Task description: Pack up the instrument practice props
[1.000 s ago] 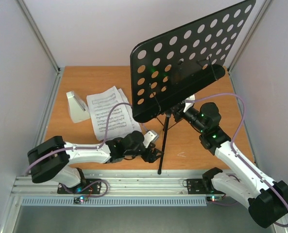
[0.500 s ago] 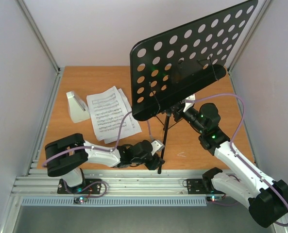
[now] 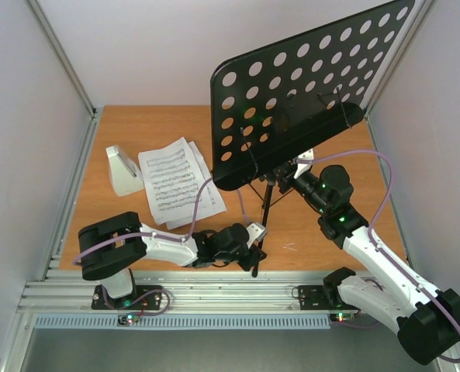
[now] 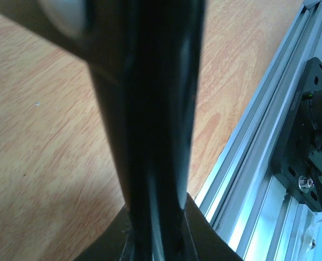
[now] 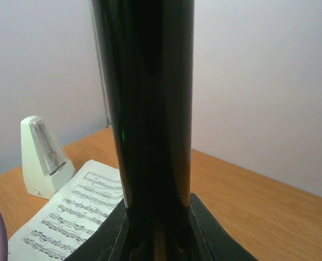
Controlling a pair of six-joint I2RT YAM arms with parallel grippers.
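Note:
The black tripod music stand, with its perforated desk (image 3: 307,85), rises over the middle of the table. My right gripper (image 3: 289,175) is shut on its shaft (image 5: 150,109) just under the desk. My left gripper (image 3: 254,245) is low, close to the table's front edge. Its jaws press on both sides of a black leg tube (image 4: 150,119) of the stand. White sheet-music pages (image 3: 178,183) (image 5: 68,217) lie flat left of the stand. The pale pyramid metronome (image 3: 123,170) (image 5: 43,157) stands upright just left of them.
An aluminium rail (image 3: 214,293) (image 4: 258,174) runs along the table's near edge and carries both arm bases. White walls and metal posts (image 3: 63,58) close in the left, back and right. The right arm's black mount (image 4: 307,147) sits on the rail.
My left arm has swung right and down to the stand's leg, and its jaws have closed round the tube. The desk has shifted slightly. The right arm has stayed put.

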